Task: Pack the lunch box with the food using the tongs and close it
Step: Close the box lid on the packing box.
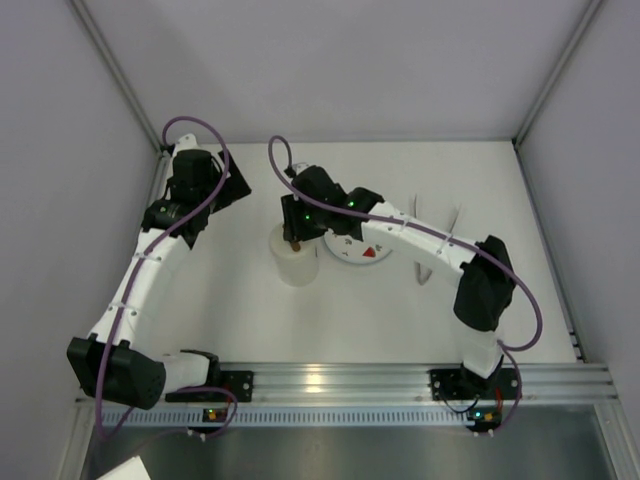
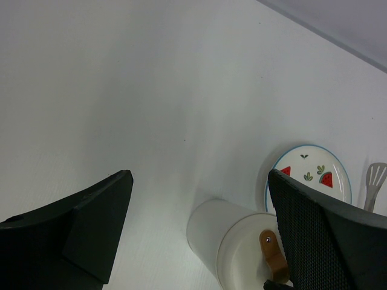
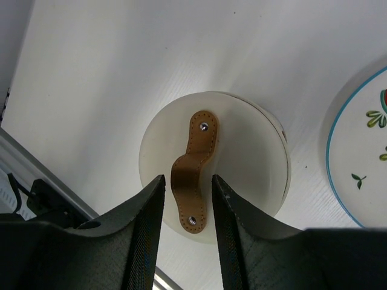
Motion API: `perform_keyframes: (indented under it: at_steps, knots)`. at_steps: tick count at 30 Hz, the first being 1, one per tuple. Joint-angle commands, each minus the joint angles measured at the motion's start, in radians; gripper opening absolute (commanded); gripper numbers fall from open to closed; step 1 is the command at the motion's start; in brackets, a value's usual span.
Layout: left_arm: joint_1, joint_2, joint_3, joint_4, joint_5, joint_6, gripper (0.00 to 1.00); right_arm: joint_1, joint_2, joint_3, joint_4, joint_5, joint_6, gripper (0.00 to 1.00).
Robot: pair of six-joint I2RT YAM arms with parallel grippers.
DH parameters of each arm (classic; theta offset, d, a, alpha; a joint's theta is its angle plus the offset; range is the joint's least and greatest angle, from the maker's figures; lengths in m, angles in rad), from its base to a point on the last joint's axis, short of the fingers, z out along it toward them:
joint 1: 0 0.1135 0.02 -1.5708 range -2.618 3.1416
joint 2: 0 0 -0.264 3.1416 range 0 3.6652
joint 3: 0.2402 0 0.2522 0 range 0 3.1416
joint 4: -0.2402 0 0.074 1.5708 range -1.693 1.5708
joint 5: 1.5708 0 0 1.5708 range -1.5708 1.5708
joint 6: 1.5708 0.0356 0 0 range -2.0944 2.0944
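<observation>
The closing step looks almost finished: the lid [image 3: 242, 151] sits on the lunch box [image 1: 297, 262] at the centre of the top view, so its contents are hidden. The right gripper [image 3: 187, 181] has its fingers slightly apart on either side of the brown strap [image 3: 192, 172], not pinching it. Next, I think, it must rise straight up. The left gripper [image 2: 199, 175], at the upper left, is wide open and empty.
</observation>
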Motion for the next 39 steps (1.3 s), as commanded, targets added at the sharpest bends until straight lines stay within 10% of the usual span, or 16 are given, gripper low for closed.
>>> perform_keyframes:
  at_steps: [1,39]
  knots:
    - [-0.002,-0.02,0.0,0.014,0.001,0.006,0.99,-0.027,-0.001,-0.05,-0.035,0.01,0.004,0.38]
    - [-0.002,-0.023,-0.004,0.014,-0.002,0.008,0.99,-0.062,-0.12,-0.163,0.011,0.043,0.035,0.37]
